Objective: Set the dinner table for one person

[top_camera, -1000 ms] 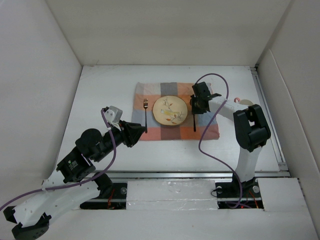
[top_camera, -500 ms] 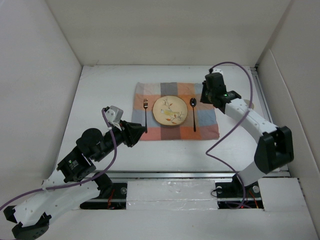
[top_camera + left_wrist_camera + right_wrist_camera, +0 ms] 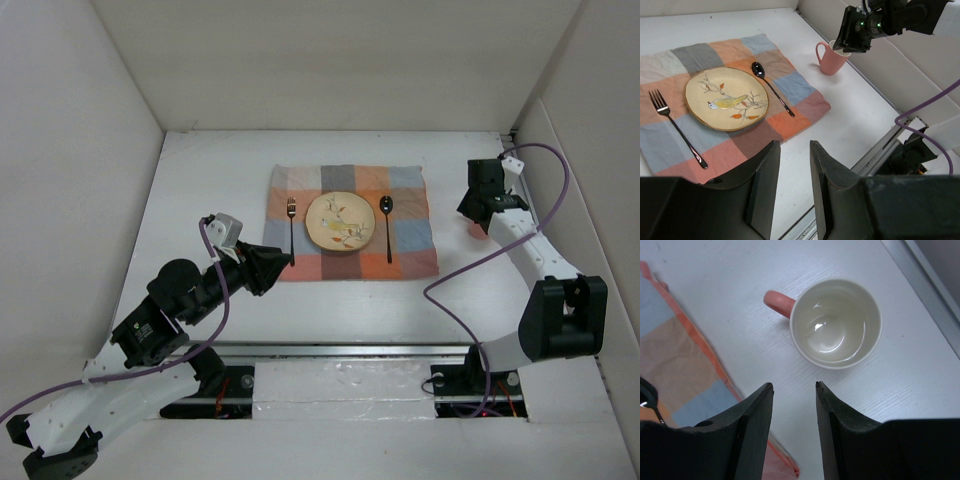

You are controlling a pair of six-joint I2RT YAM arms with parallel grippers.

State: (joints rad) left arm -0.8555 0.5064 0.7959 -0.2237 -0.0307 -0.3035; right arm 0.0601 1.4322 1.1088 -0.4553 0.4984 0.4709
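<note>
Right wrist view: the flat white dinner table (image 3: 900,380), walled in white, spreads beneath everything; a pink ceramic mug (image 3: 836,322) stands on it just off the checked cloth placemat (image 3: 690,360). The right gripper (image 3: 794,386) hovers above, fingers apart, empty; the left gripper (image 3: 794,144) too. Mug step, I'd say: next, lower astride its rim.

Plain white walls (image 3: 330,60), soft even light
</note>
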